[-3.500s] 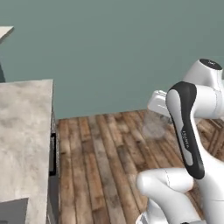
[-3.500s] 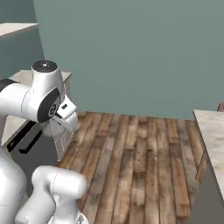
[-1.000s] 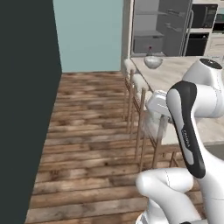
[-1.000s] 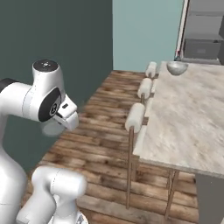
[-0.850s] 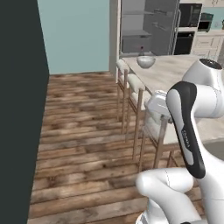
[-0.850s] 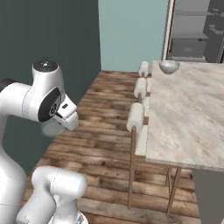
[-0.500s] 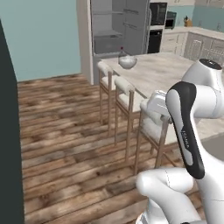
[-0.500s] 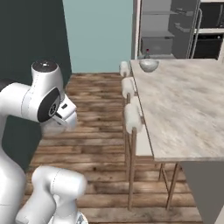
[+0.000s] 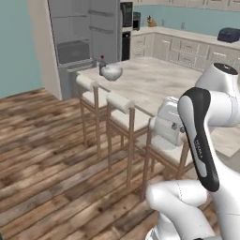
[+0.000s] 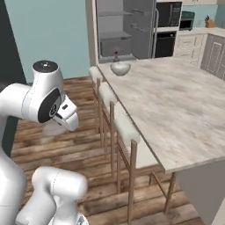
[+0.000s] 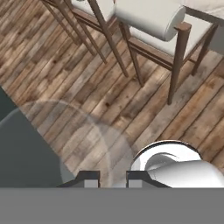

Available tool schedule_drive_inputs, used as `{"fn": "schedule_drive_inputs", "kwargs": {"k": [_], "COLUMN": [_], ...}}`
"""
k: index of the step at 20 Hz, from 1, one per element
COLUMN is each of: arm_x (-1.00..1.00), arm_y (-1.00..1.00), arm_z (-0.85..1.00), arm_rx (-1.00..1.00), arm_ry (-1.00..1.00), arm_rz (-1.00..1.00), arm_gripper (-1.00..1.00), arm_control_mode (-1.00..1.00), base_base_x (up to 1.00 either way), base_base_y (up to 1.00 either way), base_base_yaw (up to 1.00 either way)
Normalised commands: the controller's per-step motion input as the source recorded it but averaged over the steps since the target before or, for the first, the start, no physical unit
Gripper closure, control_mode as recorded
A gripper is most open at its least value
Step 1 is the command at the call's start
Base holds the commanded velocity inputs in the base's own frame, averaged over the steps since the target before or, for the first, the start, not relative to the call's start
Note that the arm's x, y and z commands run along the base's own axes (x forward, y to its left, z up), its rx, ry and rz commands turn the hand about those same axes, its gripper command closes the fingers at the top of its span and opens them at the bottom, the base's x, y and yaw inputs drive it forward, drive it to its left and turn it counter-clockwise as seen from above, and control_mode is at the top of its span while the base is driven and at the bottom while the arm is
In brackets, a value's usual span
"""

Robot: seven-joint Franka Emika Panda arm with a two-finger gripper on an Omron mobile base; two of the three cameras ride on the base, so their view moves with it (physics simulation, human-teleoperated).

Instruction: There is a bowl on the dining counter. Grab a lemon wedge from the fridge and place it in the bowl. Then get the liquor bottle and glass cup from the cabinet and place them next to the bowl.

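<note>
The tool (image 11: pixel 112 176), at lower centre, stands nearly together, clamped on the glass cup (image 11: pixel 74 135); since the earlier frame the base has swung toward the surface (image 10: pixel 176 110)

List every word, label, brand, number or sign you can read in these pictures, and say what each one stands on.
Robot arm: a small vertical line of light lettering on the black forearm cover, too blurred to read.
Liquor bottle: no legible label.
Fridge, oven and dining counter: no readable text or signs.
Nothing else carries writing.
</note>
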Motion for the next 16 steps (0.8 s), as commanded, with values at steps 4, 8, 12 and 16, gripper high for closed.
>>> {"fn": "schedule_drive_inputs", "kwargs": {"k": [4,8,12,16], "arm_x": [0.00,0.00,0.00,0.00], "arm_y": [0.00,0.00,0.00,0.00], "arm_z": [0.00,0.00,0.00,0.00], "arm_rx": [0.00,0.00,0.00,0.00], "arm_ry": [0.00,0.00,0.00,0.00], "arm_rz": [0.00,0.00,0.00,0.00], "arm_gripper": [1.00,1.00,1.00,1.00], "arm_control_mode": [1.00,1.00,1.00,1.00], "base_base_x": [0.54,0.54,0.52,0.50], "base_base_y": [0.67,0.76,0.84,0.85], "base_base_yaw": [-0.46,-0.45,-0.45,-0.44]}}
